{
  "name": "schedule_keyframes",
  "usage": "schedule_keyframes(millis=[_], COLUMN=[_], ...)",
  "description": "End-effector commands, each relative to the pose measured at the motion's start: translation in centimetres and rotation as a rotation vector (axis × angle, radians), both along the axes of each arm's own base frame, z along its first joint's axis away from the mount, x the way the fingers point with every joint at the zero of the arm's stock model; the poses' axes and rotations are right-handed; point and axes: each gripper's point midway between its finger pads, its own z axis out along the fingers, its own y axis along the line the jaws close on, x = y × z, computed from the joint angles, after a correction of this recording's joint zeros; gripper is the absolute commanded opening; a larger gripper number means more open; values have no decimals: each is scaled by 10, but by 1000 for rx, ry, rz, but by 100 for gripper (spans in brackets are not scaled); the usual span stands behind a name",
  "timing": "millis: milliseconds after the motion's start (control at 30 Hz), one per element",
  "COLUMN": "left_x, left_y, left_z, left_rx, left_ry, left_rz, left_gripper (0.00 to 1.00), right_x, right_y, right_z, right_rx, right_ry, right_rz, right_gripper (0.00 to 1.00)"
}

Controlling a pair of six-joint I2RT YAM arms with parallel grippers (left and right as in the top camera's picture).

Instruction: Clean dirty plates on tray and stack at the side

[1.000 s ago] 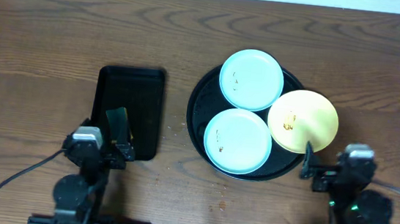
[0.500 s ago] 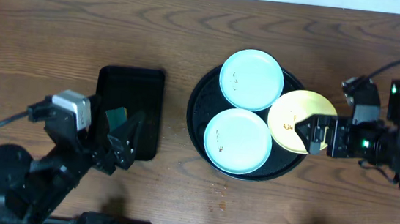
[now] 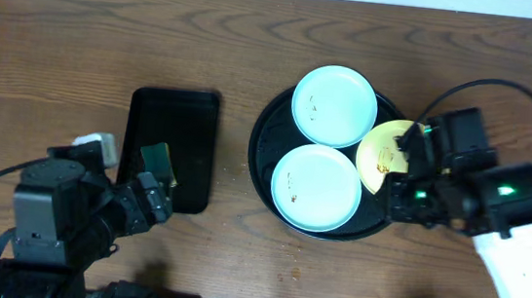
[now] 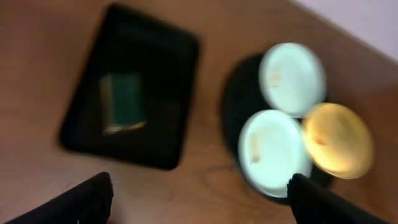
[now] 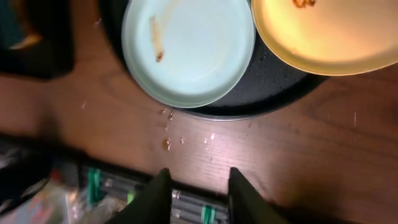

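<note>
Left gripper: fingers spread wide, empty. Large round black tray holds three small round plates side by side: rear pale blue plate, front pale blue plate, pale yellow plate, all brown-specked. Right gripper: fingers apart, empty.

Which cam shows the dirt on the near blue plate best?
Right wrist: the near blue plate sits close and sharp, and its brown smear is clear. Overhead shows the plate whole but small, with only specks. Left wrist shows it whole but blurred.
</note>
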Motion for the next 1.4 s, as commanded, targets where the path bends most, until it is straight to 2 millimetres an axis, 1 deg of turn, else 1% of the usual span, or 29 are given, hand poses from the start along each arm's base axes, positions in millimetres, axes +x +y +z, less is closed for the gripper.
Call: schedule_keyframes(millis=[0, 67, 100, 167, 233, 267, 333, 367, 500, 567, 667, 767, 833, 867, 933, 1000, 1167, 1233, 1367], left_x=[-3, -3, -3, -2, -1, 0, 0, 0, -1, -2, -2, -3, -2, -2, -1, -1, -1, -2, -1], left_y=[25, 25, 25, 27, 30, 30, 30, 30, 30, 33, 33, 33, 33, 33, 33, 33, 41, 43, 45], left_z=[-5, -5, -5, -5, -4, -3, -5, -6, -17, -24, -32, -38, -40, -41, -41, -42, -42, -43, -45], left_rx=[60, 59, 59, 69, 83, 81, 68, 66, 71, 84, 87, 89, 90, 90, 90, 90, 127, 138, 147], left_ry=[35, 34, 34, 31, 24, 21, 29, 33, 65, 83, 105, 120, 123, 124, 124, 124, 128, 130, 141], left_rz=[152, 152, 151, 155, 171, 173, 187, 190, 189, 198, 197, 196, 196, 196, 196, 196, 226, 234, 240], left_gripper=[90, 90, 90, 90, 89, 89, 88, 86, 86, 86, 86, 86, 86, 86, 86, 86, 86, 86, 86], right_x=[5, 9, 10, 14, 21, 24, 27, 30, 43, 49, 53, 57, 58, 58, 56, 56, 55, 54, 54], right_y=[-6, -7, -8, -10, -7, -6, -4, -3, 2, 0, -8, -4, -1, -2, -2, -2, -1, -1, -1], right_z=[-31, -49, -58, -75, -92, -100, -109, -114, -125, -133, -145, -152, -159, -166, -175, -180, -188, -190, -197], right_rx=[-111, -137, -146, -153, -139, -131, -120, -112, -77, -83, -124, -114, -109, -122, -139, -146, -153, -153, -163], right_ry=[-11, -19, -22, -29, -54, -68, -88, -102, -167, -205, -229, -227, -210, -192, -165, -151, -132, -127, -110], right_rz=[-94, -131, -151, -179, -184, -184, -186, -187, -193, -206, -228, -224, -218, -216, -213, -211, -207, -204, -201], right_gripper=[27, 29, 36, 45, 46, 44, 38, 38, 35, 34, 37, 39, 39, 38, 33, 31, 26, 21, 20])
